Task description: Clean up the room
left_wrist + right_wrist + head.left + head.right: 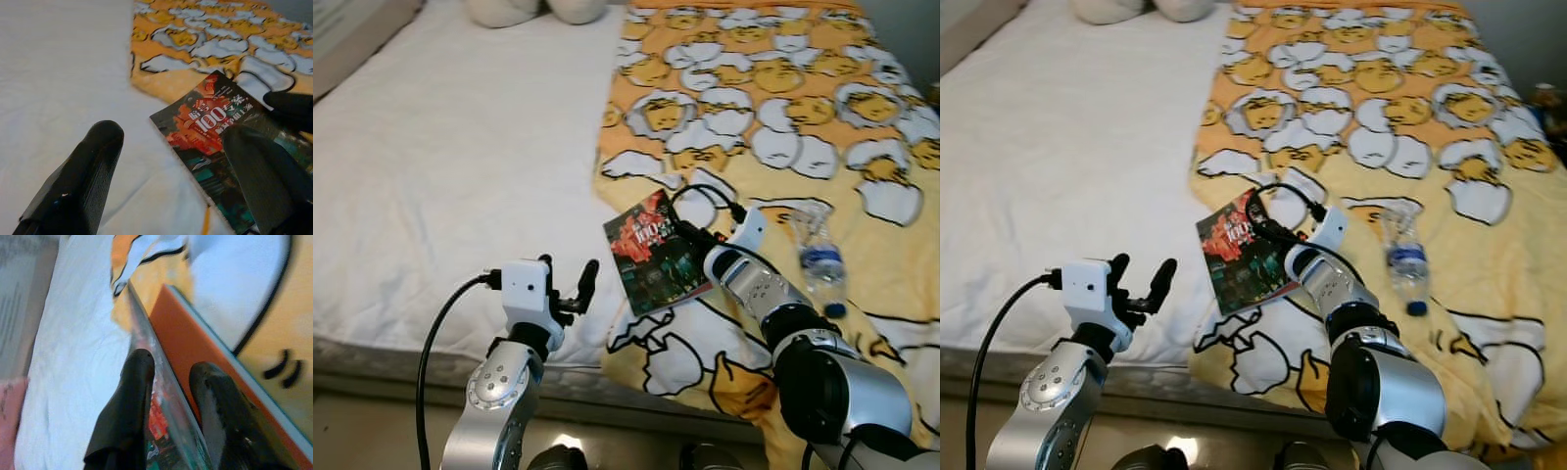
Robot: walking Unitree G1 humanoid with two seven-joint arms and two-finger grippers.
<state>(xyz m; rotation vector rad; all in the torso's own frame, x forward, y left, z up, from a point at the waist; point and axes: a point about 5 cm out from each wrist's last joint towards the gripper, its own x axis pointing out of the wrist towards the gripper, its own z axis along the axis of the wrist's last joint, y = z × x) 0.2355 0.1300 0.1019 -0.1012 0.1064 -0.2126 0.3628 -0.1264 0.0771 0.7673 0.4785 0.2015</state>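
Paper, head views: one book (653,255) lies on the bed (450,147), at the near edge of the yellow duck-print blanket (783,108), its outer corner over the white sheet.
Right gripper, head views: right gripper (690,238) is at the book's right edge, fingers closed on that edge.
Left gripper, head views: left gripper (570,284) hovers over the white sheet just left of the book, fingers spread, holding nothing.
Bottle, head views: one clear plastic bottle (820,259) with a blue cap lies on its side on the blanket, right of the right arm.
Pillows, head views: two pale pillows (538,8) at the head of the bed.
Left wrist view: book (220,132) with a glossy cover; the two fingers (73,176) stand wide apart before it.
Right wrist view: one finger (129,406) lies on the cover, the other in front of the orange face, pinching the book (166,396).
Handling, a judgement: thin, light and bendy, with a slick cover, so it may sag or slip from an edge pinch; a deeper hold near the spine looks safer.
Bottle handling, a judgement: light, crushable, liable to roll; take it across the middle.
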